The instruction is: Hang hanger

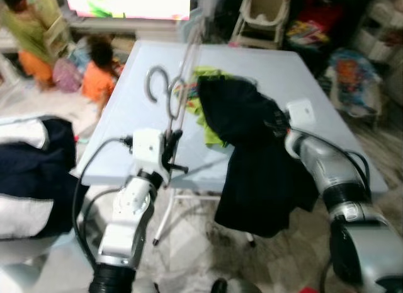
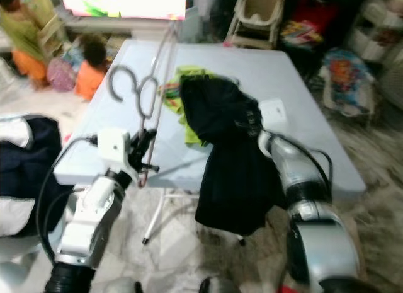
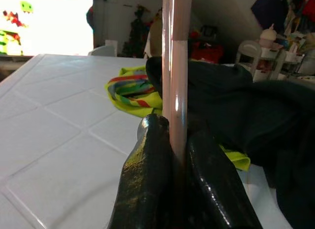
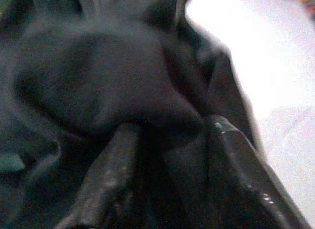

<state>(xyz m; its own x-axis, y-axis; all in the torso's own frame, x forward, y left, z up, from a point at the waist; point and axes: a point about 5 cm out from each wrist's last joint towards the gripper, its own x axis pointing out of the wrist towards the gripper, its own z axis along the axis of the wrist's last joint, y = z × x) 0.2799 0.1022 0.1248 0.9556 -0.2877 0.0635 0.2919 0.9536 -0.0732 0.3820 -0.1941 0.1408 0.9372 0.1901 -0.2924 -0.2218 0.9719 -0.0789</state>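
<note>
Hanger (image 1: 178,85) clamped in left end effector (image 3: 173,162)

You see a shiny metal hanger (image 1: 169,91), matt black cloth garment (image 1: 255,154), a smooth, pale plastic-looking desk (image 1: 132,116), and glossy black fingers (image 3: 147,184) pinching the pink rod.

1. The black garment (image 1: 252,148) hides the right gripper's fingers (image 4: 246,175) from the head views.
2. The green cloth (image 2: 192,126) lies partly under the garment.
3. The people (image 1: 94,69) at far left are blurred.
</note>
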